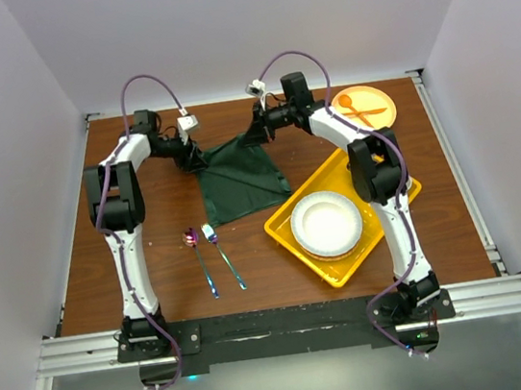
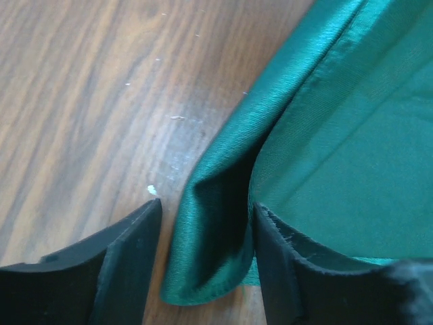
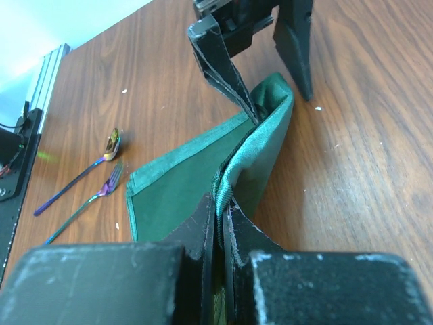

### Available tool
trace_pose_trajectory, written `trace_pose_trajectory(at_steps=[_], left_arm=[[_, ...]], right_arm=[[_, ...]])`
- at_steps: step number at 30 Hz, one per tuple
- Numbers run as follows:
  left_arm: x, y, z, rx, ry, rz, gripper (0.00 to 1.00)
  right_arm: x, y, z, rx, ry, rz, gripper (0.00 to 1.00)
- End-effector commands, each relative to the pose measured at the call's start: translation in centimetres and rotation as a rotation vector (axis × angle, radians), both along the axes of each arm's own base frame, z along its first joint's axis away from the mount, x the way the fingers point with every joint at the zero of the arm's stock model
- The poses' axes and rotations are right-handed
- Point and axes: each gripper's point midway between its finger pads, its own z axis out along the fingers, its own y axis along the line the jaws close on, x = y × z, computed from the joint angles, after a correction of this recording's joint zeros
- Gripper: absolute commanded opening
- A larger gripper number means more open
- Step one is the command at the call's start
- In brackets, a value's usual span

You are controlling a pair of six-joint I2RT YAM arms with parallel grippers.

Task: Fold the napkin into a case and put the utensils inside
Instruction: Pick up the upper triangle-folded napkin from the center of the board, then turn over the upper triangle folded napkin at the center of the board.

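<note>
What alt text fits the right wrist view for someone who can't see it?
The right gripper pinches a raised fold of the dark green napkin on a wooden table. At the fold's far end the open left gripper straddles the cloth. An iridescent spoon and fork lie at the picture's left.

We look down on the table (image 1: pixel 169 266) from high up, wrist views sit close, all show the napkin (image 1: pixel 239 183)
</note>
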Motion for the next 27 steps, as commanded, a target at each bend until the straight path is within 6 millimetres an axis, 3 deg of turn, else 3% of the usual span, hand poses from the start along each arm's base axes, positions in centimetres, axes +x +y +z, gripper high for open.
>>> trace_pose_trajectory(at_steps=[1,8,11,12,14,16,17,18,19,20,21,22,23,24,25,26,27], left_arm=[[-0.1,-0.2,2.3,-0.019,-0.095,-0.089,0.51],[-0.4,0.0,3.8,-0.001,-0.159,-0.103,0.25],[-0.1,0.2,4.7,0.019,-0.189,-0.094,0.1],[0.1,0.3,5.5,0.02,-0.206,-0.088,0.01],[0.6,0.4,6.3,0.026,-0.217,-0.056,0.0],[2.0,0.5,8.8,0.012,-0.255,0.01,0.0],[2.9,2.2,9.3,0.027,-0.266,0.076,0.0],[4.1,2.5,11.5,0.015,-0.312,0.138,0.0],[4.8,2.9,12.5,0.02,-0.341,0.174,0.0],[5.6,3.7,13.5,0.034,-0.374,0.22,0.0],[6.6,4.1,16.0,0.025,-0.444,0.262,0.0],[7.1,4.5,17.1,0.029,-0.478,0.296,0.0],[7.8,5.3,18.1,0.048,-0.514,0.343,0.0],[8.3,5.6,20.8,0.039,-0.597,0.374,0.0],[8.6,5.9,22.2,0.038,-0.649,0.392,0.0],[8.8,6.5,22.5,0.057,-0.677,0.425,0.0],[8.9,6.8,25.2,0.056,-0.776,0.442,0.0]], right_arm=[[-0.9,0.0,4.0,0.04,-0.089,0.044,0.0],[-0.8,0.1,4.1,0.04,-0.09,0.042,0.0],[-0.4,0.0,4.2,0.035,-0.105,0.029,0.0],[-0.3,0.0,4.4,0.033,-0.113,0.024,0.0],[0.6,-0.1,4.7,0.021,-0.145,-0.011,0.0],[1.7,0.0,5.4,0.023,-0.197,-0.041,0.0],[2.6,0.0,6.3,0.024,-0.236,-0.068,0.0],[4.1,-0.2,6.7,0.016,-0.28,-0.12,0.0],[5.0,-0.3,7.4,0.022,-0.313,-0.148,0.0],[5.9,-0.3,9.1,0.04,-0.361,-0.175,0.0],[7.7,-0.8,10.4,0.051,-0.409,-0.242,0.0],[8.5,-0.9,10.9,0.059,-0.44,-0.263,0.0],[9.2,-1.0,12.6,0.077,-0.498,-0.281,0.0],[10.0,-1.2,14.0,0.091,-0.579,-0.304,0.0],[10.8,-1.5,15.1,0.097,-0.632,-0.337,0.0],[11.0,-1.5,15.9,0.108,-0.678,-0.346,0.0],[11.3,-1.6,17.3,0.124,-0.772,-0.356,0.0]])
